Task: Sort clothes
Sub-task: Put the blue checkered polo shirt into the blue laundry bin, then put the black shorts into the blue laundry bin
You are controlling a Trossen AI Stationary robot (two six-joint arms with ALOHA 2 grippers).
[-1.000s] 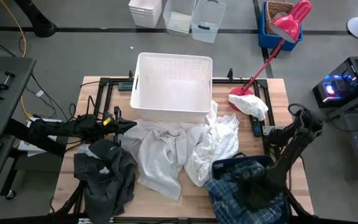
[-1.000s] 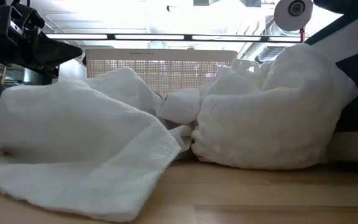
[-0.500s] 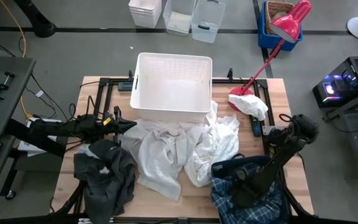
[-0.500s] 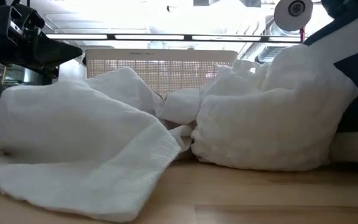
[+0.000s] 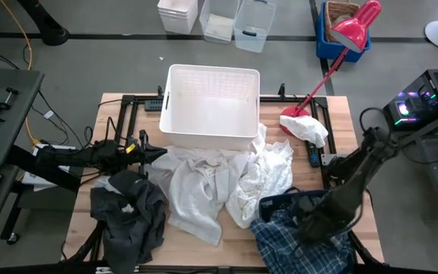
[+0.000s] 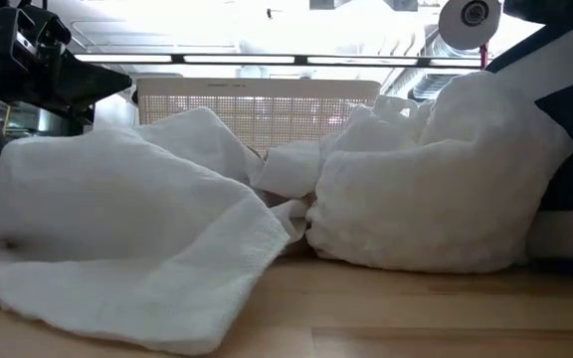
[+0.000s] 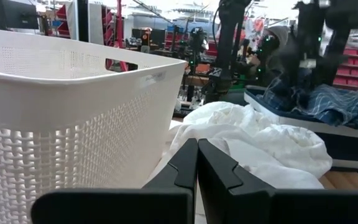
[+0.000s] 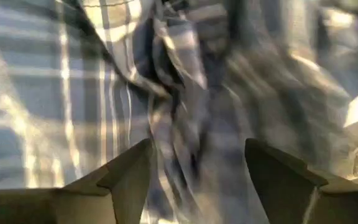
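Note:
A navy-and-white plaid garment (image 5: 276, 237) lies in the dark navy bin (image 5: 274, 203) at the near right. My right gripper (image 5: 310, 227) stands over it, open; in the right wrist view its fingers (image 8: 129, 174) frame the plaid cloth (image 8: 179, 74). Two white garments (image 5: 196, 190) (image 5: 268, 175) lie crumpled mid-table, the right one leaning on the white basket (image 5: 213, 106). A charcoal grey garment (image 5: 131, 217) is heaped at the near left. My left gripper (image 7: 196, 163) hovers shut at the left, pointing at the white heap. My right gripper is open just above the plaid garment, coming at it from above. I cannot tell whether its fingertips touch the cloth.
A red desk lamp (image 5: 333, 53) stands at the far right, a white cloth (image 5: 310, 129) lying over its base. Bare wood shows along the near edge between the grey heap and the bin. Storage bins stand on the floor beyond the table.
My right arm has dipped toward the near edge over the navy bin and then drawn back up and to the right. The plaid garment still lies in the bin.

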